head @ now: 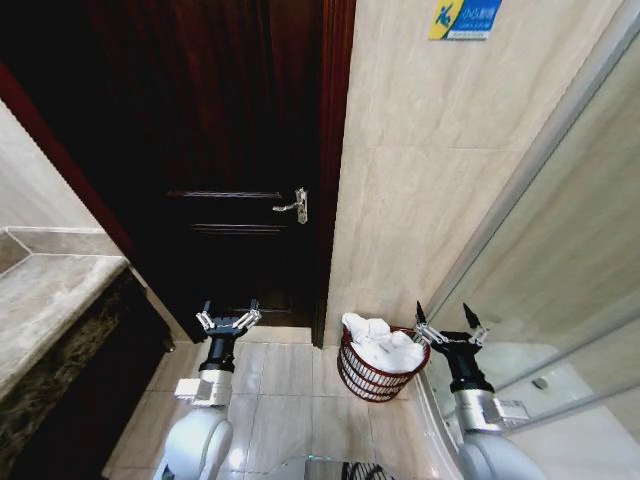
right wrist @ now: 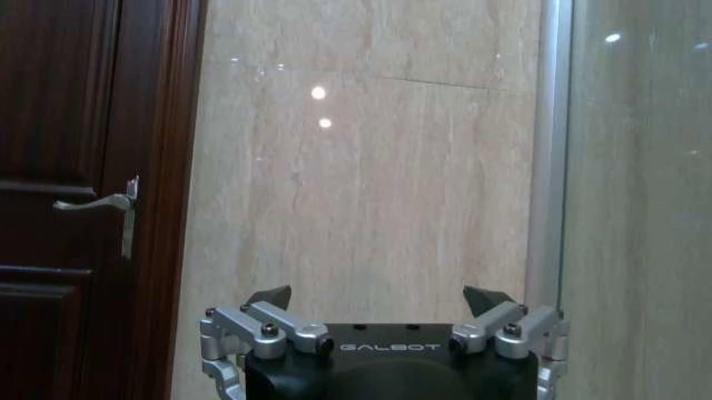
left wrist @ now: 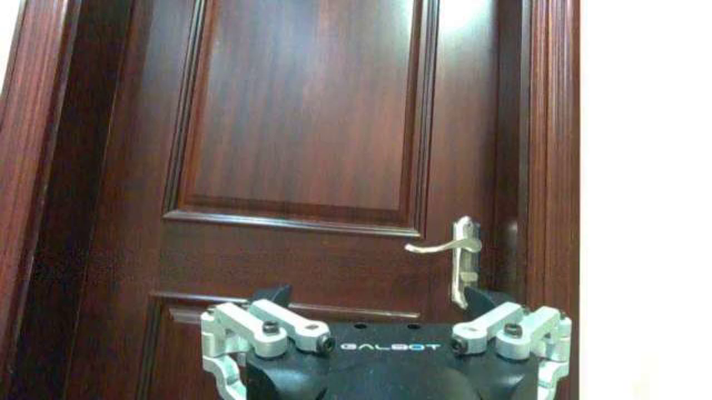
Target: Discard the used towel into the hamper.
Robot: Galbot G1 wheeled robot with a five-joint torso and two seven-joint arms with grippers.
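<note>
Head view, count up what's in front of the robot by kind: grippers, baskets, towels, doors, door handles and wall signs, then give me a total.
Grippers: 2, left gripper and right gripper, both open and empty
Baskets: 1, the hamper
Towels: 1 white towel heaped in the hamper
Doors: 1 dark wooden door
Door handles: 1 metal door handle
Wall signs: 1 blue and yellow wall sign
Total: 7

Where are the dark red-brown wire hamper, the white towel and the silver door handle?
hamper point(head: 362, 382): head view, front wire wall.
white towel point(head: 385, 349): head view, top folds.
silver door handle point(left wrist: 445, 247): left wrist view, lever.
</note>
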